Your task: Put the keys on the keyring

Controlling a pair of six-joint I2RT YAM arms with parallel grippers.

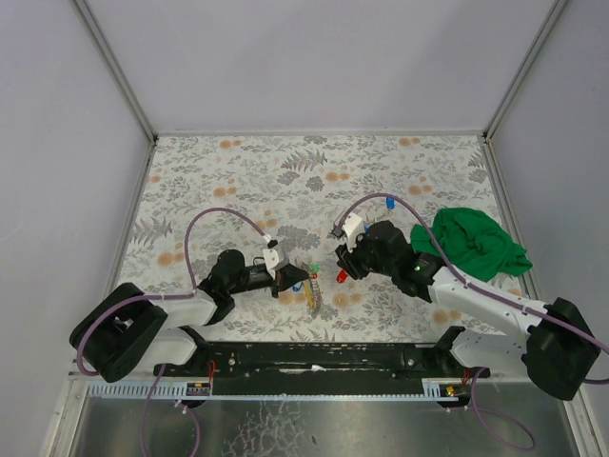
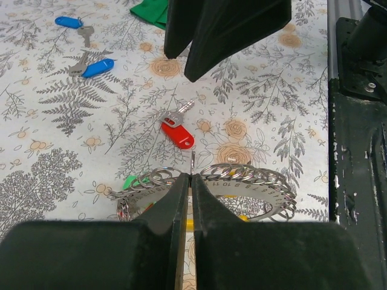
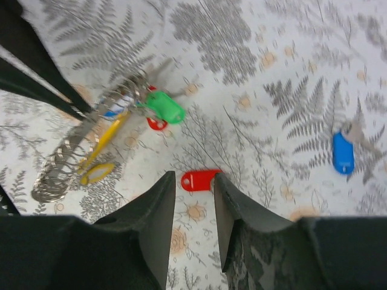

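Left wrist, left tool clamping keyring, stamping illegible, right tool narrow over red key.

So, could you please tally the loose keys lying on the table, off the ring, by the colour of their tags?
Blue-tagged keys: 2
Red-tagged key: 1
Total: 3 loose keys, not counting the tags already on the keyring.

The keyring lies just left of 1 key; cloth farther right.
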